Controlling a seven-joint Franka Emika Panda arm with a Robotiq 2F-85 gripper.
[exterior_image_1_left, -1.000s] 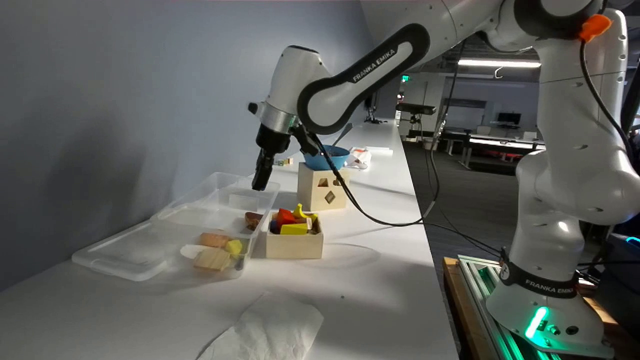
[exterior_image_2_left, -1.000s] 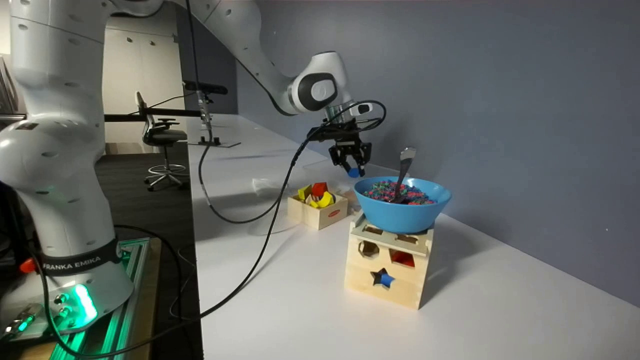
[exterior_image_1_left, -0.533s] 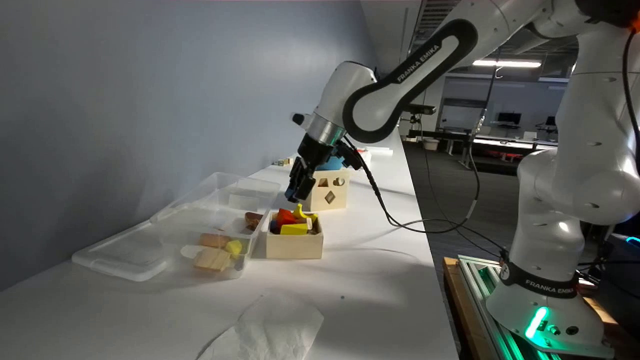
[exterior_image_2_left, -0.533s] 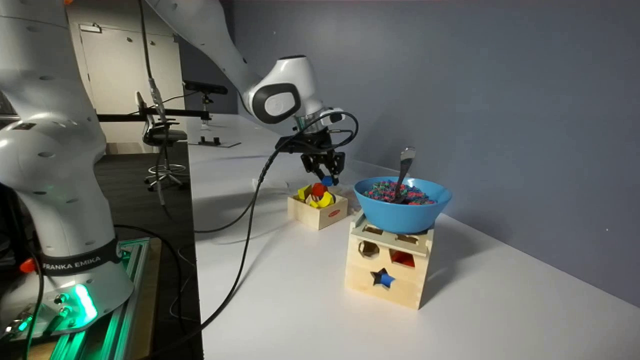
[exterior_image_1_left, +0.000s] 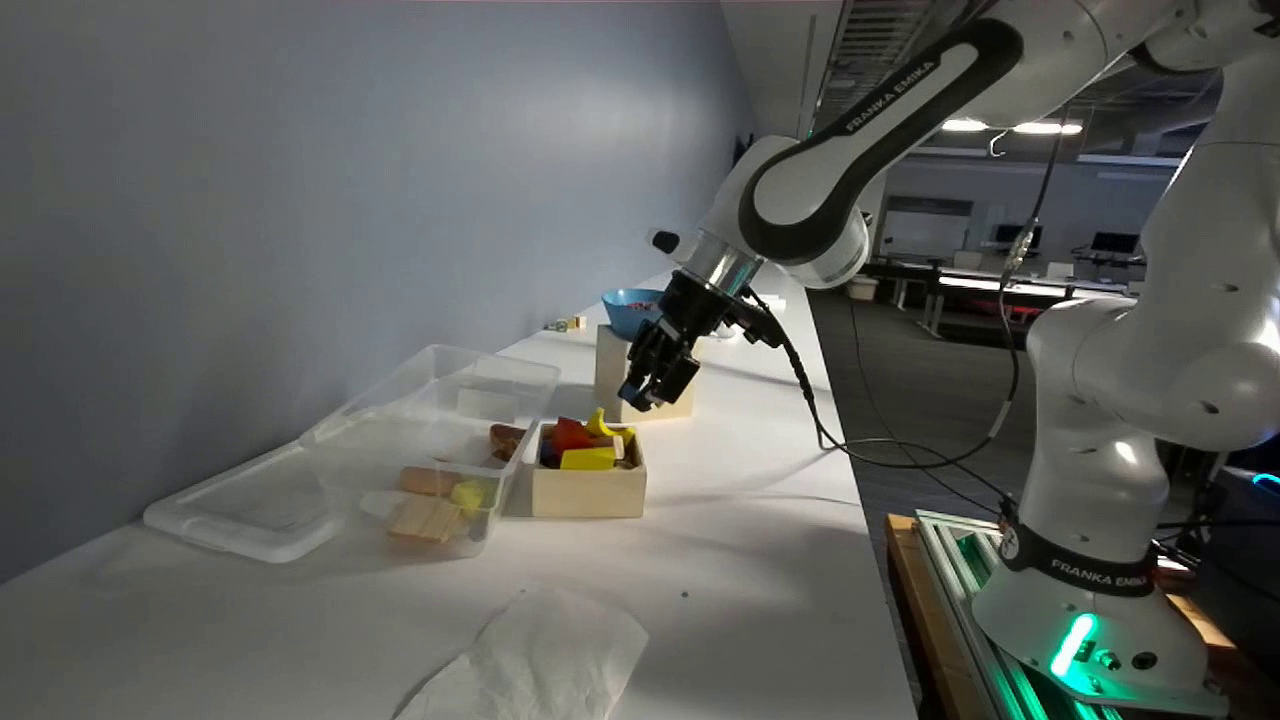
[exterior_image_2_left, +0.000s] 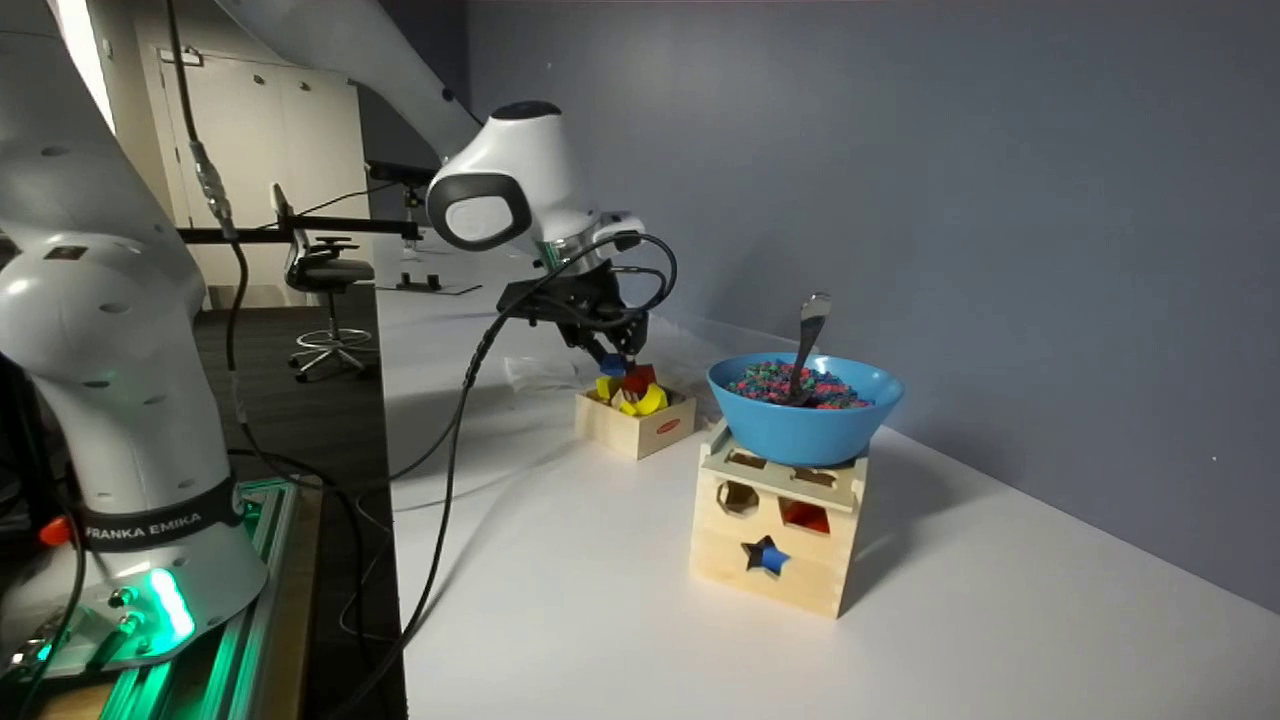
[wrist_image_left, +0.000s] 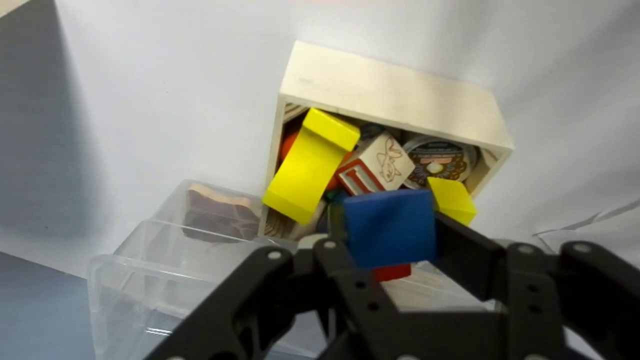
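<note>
White tabletop (exterior_image_2_left: 550, 600) supports open wooden box (wrist_image_left: 390, 90) containing coloured blocks (wrist_image_left: 305, 170); black two-finger gripper (wrist_image_left: 389, 234), raised nearby, holds rectangular blue block (wrist_image_left: 391, 225).

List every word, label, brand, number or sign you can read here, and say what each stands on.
"FRANKA EMIKA": on the arm.
"FRANKA EMIKA": on the black band round the arm's foot.
Round badge on that band: too small to read.
Red oval label on the small wooden box: too small to read.
Print on the round disc in that box: too blurred.
Red-edged block's mark: unclear, perhaps a letter.
Blue block: none visible.
</note>
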